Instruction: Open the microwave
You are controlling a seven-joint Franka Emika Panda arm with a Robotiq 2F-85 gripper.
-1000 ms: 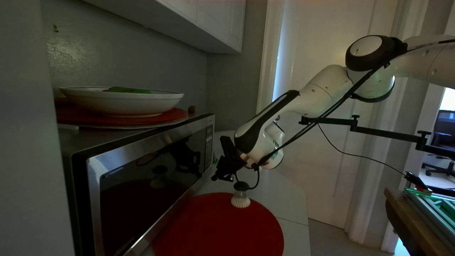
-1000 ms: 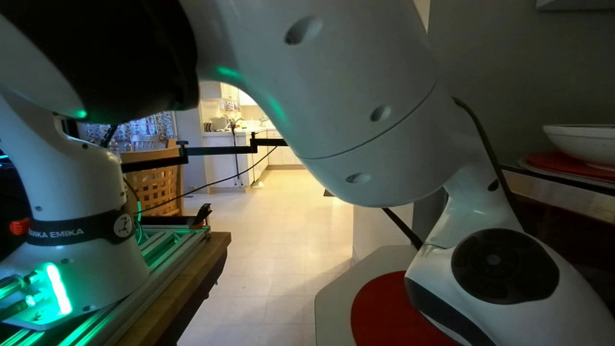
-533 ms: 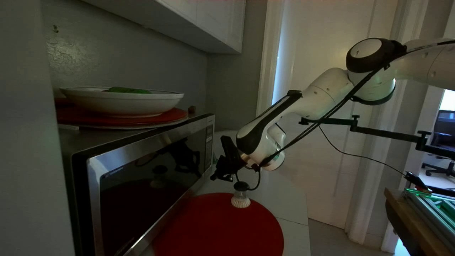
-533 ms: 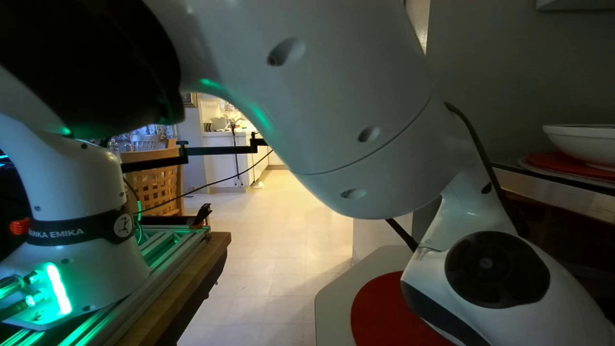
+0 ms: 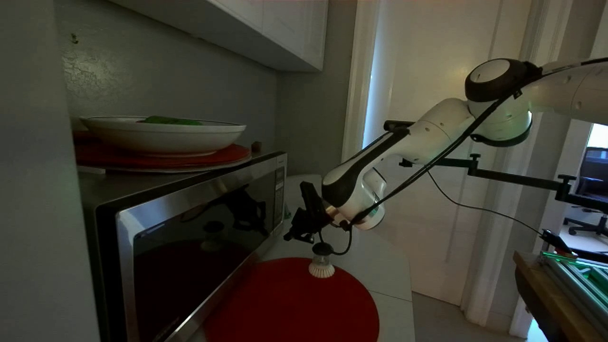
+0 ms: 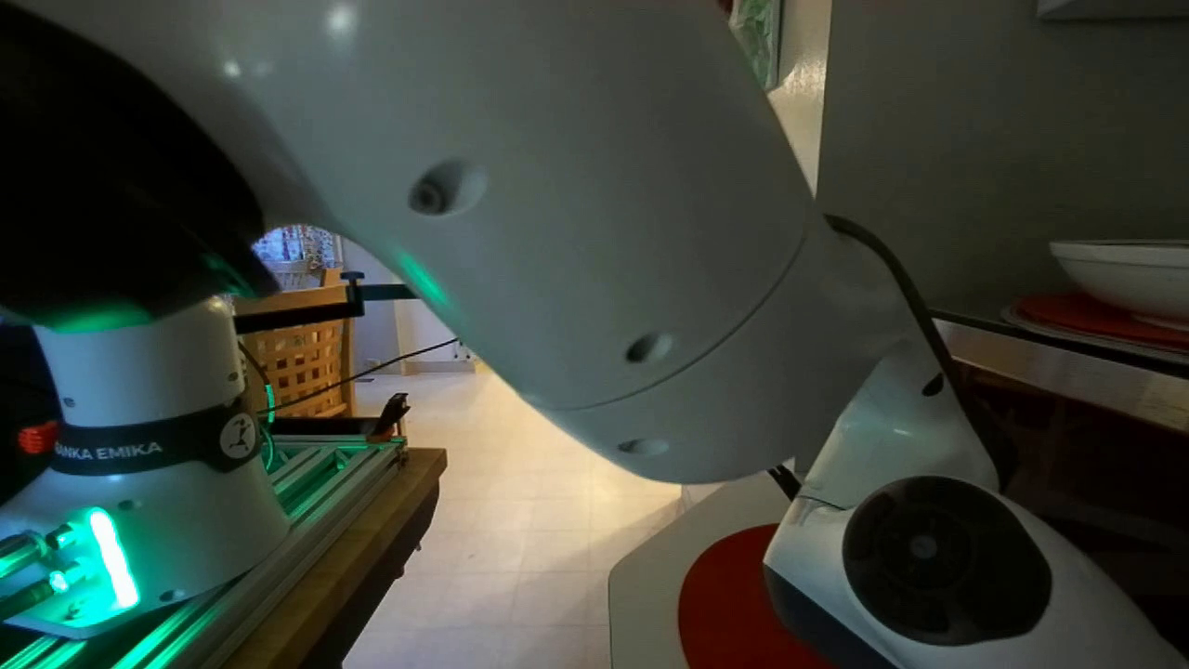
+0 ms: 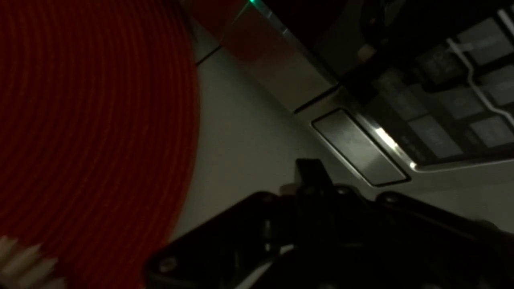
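My arm (image 6: 557, 242) fills most of an exterior view, cropped along the top and covering much of what lies behind it. The white table (image 5: 396, 308) runs out of frame at the bottom, so I only get part of it. The microwave (image 5: 185, 223) stands on it beside the red mat (image 5: 294, 304), its door (image 5: 190, 280) closed and giving me mostly reflections; its lower near corner is cut off. On top of it sits a bowl (image 6: 1129, 274), cropped by the frame's edge in an exterior view. In the wrist view the control panel (image 7: 437, 136) is cropped too, and too dark to read. My gripper (image 7: 313, 165) is nearly black there, but I make out its fingers (image 7: 309, 176) together, near the panel; the gap I can't judge. Something green (image 5: 172, 120) shows over the bowl's rim, unidentifiable. A brush (image 5: 322, 261) stands bristles down on the red mat; the wrist view catches only bristle tips. Below the panel is a silver button (image 7: 363, 148).
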